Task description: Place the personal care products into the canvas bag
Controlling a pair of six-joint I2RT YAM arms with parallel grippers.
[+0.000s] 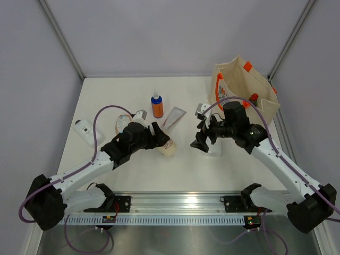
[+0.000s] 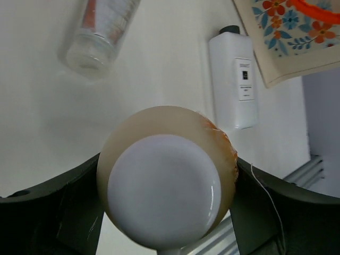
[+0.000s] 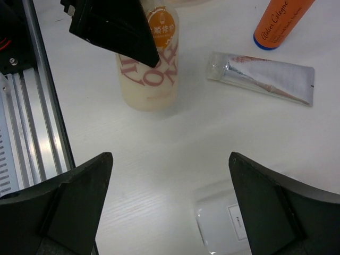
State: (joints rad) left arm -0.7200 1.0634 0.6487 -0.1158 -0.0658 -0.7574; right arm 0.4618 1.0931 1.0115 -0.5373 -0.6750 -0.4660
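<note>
Seen from overhead, the left gripper [image 1: 161,140] clamps the cream bottle [image 1: 169,148], which is held up above mid-table. The right gripper [image 1: 202,142] hangs spread wide over the flat white bottle [image 1: 214,151]. The canvas bag [image 1: 249,85] stands at the far right corner, well apart from both bottles.

The left wrist view shows the cream bottle's top end-on, with fingers [image 2: 74,207] pressed to either side.

The right wrist view shows open jaws with nothing between them. The flat white bottle lies below, and the silver tube [image 3: 265,77] and orange bottle [image 3: 279,24] lie beyond.

The pick-up looks done. Next, the cream bottle needs handing to the right gripper and carrying across to the bag's mouth.
</note>
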